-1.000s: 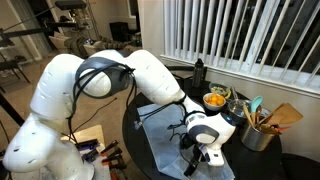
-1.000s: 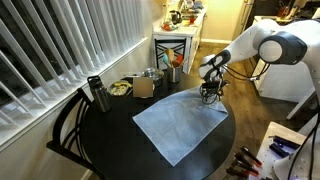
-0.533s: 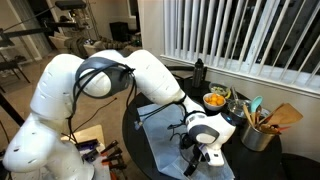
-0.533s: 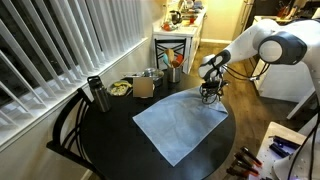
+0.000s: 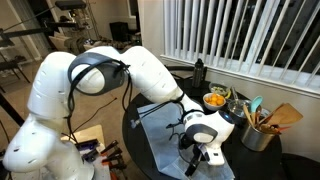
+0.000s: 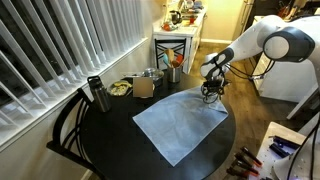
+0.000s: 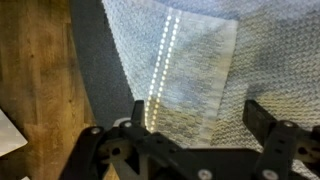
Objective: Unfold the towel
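The towel (image 6: 180,122) is a pale blue-grey cloth lying spread flat on the round black table (image 6: 110,140); it also shows in an exterior view (image 5: 160,140). My gripper (image 6: 210,92) hangs just above the towel's far corner near the table edge, and in an exterior view (image 5: 205,150) it is over the cloth. In the wrist view the gripper (image 7: 195,120) is open, both fingers apart with nothing between them, and the towel (image 7: 200,60) lies below with a small folded flap at its corner.
A bowl of orange pieces (image 5: 214,100) stands at the back of the table, with a dark bottle (image 6: 98,95) and a pot of utensils (image 5: 262,125). Wooden floor (image 7: 40,70) lies past the table edge. A chair (image 6: 70,130) stands at the table.
The arm's upper links have shifted slightly. The gripper and the towel look unchanged.
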`<state>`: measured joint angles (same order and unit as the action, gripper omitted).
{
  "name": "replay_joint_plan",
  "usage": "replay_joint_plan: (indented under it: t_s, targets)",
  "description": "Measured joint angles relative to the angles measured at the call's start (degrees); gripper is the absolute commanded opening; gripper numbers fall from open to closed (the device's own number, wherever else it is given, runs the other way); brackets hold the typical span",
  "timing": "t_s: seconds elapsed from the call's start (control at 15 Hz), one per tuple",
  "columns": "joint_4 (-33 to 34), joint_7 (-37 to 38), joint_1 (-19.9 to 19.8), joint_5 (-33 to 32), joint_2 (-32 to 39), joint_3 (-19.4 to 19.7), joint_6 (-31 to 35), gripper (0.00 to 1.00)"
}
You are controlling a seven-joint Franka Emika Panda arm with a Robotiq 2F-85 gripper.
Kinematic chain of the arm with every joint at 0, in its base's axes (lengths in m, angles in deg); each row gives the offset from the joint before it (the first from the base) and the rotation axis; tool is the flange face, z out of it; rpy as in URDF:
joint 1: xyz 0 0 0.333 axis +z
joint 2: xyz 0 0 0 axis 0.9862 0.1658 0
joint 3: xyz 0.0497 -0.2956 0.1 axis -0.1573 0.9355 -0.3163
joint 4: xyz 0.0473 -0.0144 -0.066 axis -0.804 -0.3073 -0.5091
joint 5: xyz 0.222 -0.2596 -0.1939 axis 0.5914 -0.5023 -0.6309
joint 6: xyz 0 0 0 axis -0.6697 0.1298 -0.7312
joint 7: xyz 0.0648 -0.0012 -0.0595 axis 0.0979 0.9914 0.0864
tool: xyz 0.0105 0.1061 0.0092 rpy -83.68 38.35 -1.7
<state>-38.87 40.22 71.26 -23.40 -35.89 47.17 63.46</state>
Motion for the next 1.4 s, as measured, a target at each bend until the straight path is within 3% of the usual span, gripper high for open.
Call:
replay_joint_plan:
  t_s: [0.53, 1.4]
  targets:
    - [-9.42, -4.46, 1.28, -1.16, -3.71, -0.06, 6.58, 1.0]
    - [-15.09, -6.85, 4.29, -5.06, -7.09, 0.17, 9.36, 1.0]
